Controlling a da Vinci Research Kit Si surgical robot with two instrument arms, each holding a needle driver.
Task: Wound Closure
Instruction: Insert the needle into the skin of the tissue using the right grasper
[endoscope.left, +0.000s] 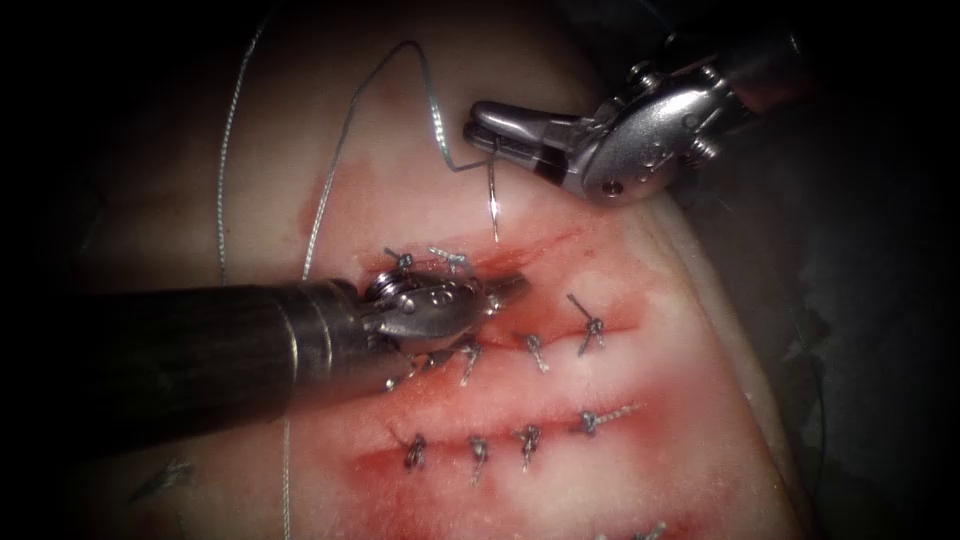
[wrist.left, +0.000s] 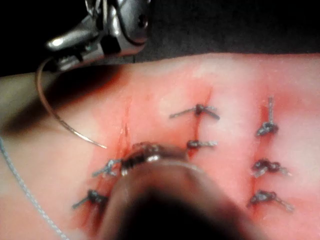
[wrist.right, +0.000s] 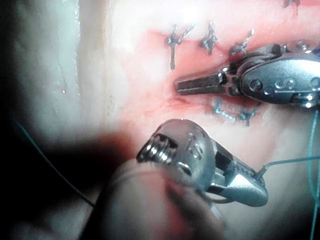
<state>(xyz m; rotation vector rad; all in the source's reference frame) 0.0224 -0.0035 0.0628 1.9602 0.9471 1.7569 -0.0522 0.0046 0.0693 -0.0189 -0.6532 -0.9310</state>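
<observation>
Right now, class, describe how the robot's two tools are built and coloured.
The left tool has a dark, matte cylindrical shaft ending in a polished silver wrist with small pins and slim tapered jaws. The right tool is the same shiny metal, with a rounded, riveted wrist housing and smooth blunt jaws.

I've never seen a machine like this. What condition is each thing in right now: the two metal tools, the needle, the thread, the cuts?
Right tool: jaws shut on the needle near its thread end.
Needle: held above the tissue, tip free, not in it.
Left tool: jaws shut, holding nothing, tip at the uppermost cut.
Thread: slack, looping from the needle across the tissue.
Tissue: several cuts with knotted stitches, stained with red fluid.
</observation>
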